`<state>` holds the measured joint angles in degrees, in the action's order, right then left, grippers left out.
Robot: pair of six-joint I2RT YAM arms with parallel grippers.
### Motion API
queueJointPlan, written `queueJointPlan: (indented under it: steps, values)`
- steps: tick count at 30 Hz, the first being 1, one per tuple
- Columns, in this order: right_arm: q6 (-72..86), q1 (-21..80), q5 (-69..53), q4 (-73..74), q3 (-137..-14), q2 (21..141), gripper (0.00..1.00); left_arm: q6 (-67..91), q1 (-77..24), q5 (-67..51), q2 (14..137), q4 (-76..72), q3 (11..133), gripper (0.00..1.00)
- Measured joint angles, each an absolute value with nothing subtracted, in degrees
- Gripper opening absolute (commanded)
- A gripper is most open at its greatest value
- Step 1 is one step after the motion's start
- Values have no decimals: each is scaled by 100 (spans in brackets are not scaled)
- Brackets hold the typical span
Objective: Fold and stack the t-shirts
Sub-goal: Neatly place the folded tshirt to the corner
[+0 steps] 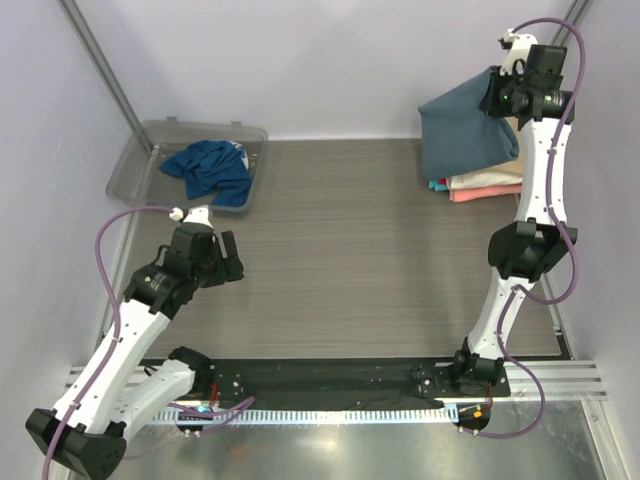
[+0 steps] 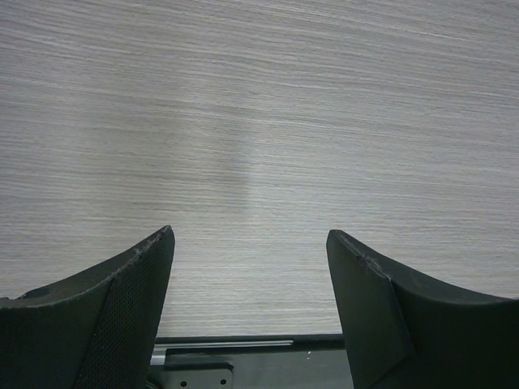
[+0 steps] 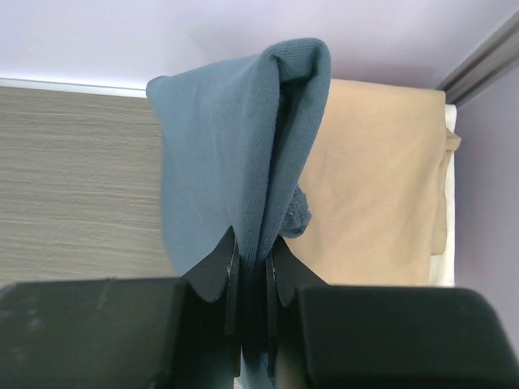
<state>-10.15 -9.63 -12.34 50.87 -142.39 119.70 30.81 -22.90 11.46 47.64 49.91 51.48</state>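
Grey counter point(image 1: 350, 250), far right: the right tool point(image 3: 251, 243) clamps the slate-blue t-shirt point(image 1: 460, 130) above the folded stack point(image 1: 485, 185) (tan on top); the left tool point(image 2: 250, 235) stands apart.

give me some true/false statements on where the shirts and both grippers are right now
1. The right gripper is shut on the slate-blue shirt. True.
2. The left gripper holds a shirt. False: it is open and empty, over the table.
3. The teal-blue shirt lies crumpled in the clear tub. True.
4. The slate-blue shirt lies flat in the middle of the table. False: it hangs from the right gripper above the folded stack in the far right corner.
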Motion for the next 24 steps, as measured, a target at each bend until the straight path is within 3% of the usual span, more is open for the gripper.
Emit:
queueJointPlan:
  steps: [24]
  values:
    - [-943,-1925,-1564,3594,-14438,13325,1,3085,-2290,1157,5096,4989,5127,74]
